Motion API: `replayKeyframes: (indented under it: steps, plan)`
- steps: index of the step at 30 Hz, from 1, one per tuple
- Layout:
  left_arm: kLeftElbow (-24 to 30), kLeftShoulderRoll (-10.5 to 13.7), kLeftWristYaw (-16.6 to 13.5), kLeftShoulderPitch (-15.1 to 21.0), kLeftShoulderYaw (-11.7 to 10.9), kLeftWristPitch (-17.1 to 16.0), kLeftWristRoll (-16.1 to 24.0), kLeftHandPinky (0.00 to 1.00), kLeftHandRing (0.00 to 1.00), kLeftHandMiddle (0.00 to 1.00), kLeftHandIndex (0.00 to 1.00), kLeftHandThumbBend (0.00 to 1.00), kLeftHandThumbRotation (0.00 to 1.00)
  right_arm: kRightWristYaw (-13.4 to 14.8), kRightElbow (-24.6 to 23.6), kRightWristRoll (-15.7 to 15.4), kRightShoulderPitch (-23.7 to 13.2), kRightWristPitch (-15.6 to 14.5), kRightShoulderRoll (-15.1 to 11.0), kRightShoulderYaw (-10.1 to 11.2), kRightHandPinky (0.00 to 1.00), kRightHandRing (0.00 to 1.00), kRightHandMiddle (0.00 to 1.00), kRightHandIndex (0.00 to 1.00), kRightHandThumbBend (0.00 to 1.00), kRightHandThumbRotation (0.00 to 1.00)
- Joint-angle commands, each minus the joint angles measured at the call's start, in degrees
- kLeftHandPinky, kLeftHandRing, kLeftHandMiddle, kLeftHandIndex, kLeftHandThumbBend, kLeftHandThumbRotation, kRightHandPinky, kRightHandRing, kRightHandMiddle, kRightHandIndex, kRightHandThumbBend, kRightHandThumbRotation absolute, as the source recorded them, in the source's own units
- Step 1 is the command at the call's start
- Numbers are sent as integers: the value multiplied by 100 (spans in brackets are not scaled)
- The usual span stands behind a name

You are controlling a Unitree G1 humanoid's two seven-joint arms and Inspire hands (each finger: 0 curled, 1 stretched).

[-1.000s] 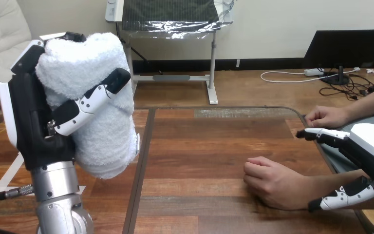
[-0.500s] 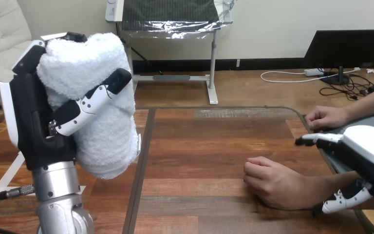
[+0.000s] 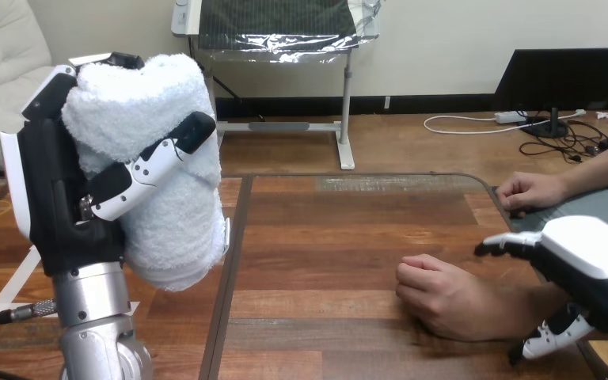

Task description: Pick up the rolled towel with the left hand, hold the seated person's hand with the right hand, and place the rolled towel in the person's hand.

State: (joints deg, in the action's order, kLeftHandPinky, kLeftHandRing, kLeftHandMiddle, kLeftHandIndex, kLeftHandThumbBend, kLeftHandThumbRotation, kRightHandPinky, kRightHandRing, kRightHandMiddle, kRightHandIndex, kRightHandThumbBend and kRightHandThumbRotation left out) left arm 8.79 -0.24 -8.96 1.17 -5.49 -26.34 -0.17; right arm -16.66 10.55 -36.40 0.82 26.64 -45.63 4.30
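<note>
Gripping the rolled towel [image 3: 158, 119] upright, the robot's left hand [image 3: 57, 202] stands well to the left of the person's hand [image 3: 447, 301], which rests knuckles-up and loosely curled on the desk [image 3: 324, 237]. The left hand is closed on the roll, its thumb across the towel's front and its fingers behind it. The towel's long axis runs near vertical, leaning slightly, and it is raised clear of the desk.

To the right of the person's hand, the robot's right hand [image 3: 594, 265] straddles the wrist. Its straight fingertips [image 3: 500, 246] reach over the far side and its thumb [image 3: 552, 342] sits on the near side, spread and not visibly closed round the wrist. It is by far the nearer of the two robot hands.

The towel is white, thick and fluffy, wound into a fat cylinder wider than the hand that carries it, and it looks soft. The person's palm faces down, so it probably has to be turned and opened before the roll can travel rightward into it. The person's other hand [image 3: 529, 190] lies beyond, farther from the robot.
</note>
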Motion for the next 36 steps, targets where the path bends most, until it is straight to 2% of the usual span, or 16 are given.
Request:
replayKeyframes:
  steps: [1,5,8,14,17,26,32,36]
  plan:
    - [73,-25,45,290,-16,-68,-45,24,30,37,39,62,0,177,88,-113,-498,9,-252,-127,79,81,83,83,100,16]
    - [42,-26,31,301,-32,-102,-18,24,30,37,39,62,0,249,184,-205,-545,47,-261,-215,78,81,82,83,100,13]
    - [52,-22,48,294,-30,-99,-34,24,30,37,39,63,0,184,192,-253,-552,-34,-268,-285,79,81,83,83,100,12]
    - [66,-35,42,286,-29,-90,-35,24,30,37,39,63,0,270,172,-451,-557,-129,-257,-408,78,81,82,83,100,8]
    - [78,-38,48,279,-29,-79,-51,24,30,37,39,63,0,308,221,-407,-537,-126,-232,-428,78,81,82,83,100,6]
    - [100,-37,88,274,-28,-74,-135,24,30,37,39,62,0,428,323,-524,-525,-195,-215,-563,77,80,81,82,100,4]
    - [104,-38,100,275,-43,-57,-167,24,31,37,39,62,0,393,357,-509,-517,-350,-195,-603,77,80,82,82,100,3]
    - [85,-30,109,274,-53,-65,-187,24,31,37,39,62,0,597,512,-548,-546,-251,-229,-646,76,80,81,82,100,3]
